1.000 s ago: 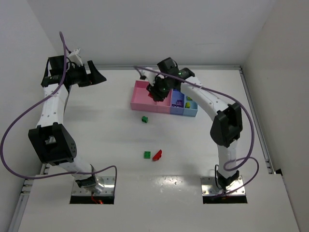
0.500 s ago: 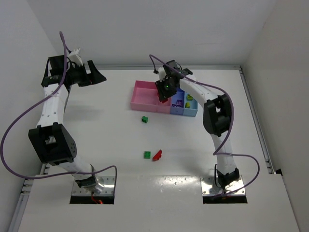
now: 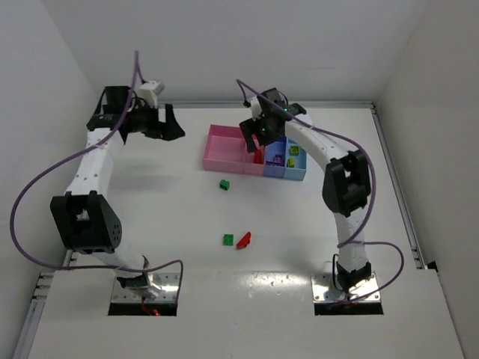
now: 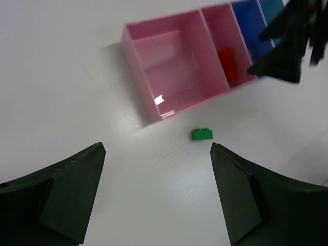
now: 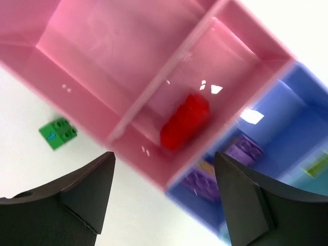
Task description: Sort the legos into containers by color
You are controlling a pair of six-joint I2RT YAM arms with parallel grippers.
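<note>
Seeing a red lego (image 5: 184,120) flat in the narrower pink bin (image 5: 241,56) of the containers (image 3: 224,133). Hanging right over it: right end effector (image 5: 161,174), freshly sprung wide after pinching a second ago, so calling that one sorted. Left end effector (image 4: 154,169) wide too, empty, swung in toward the green lego (image 4: 202,134) just near of the bins. Still leaves a second green lego (image 3: 227,239) and a loose red lego (image 3: 244,240) on the bench (image 3: 150,209), nearer.
</note>
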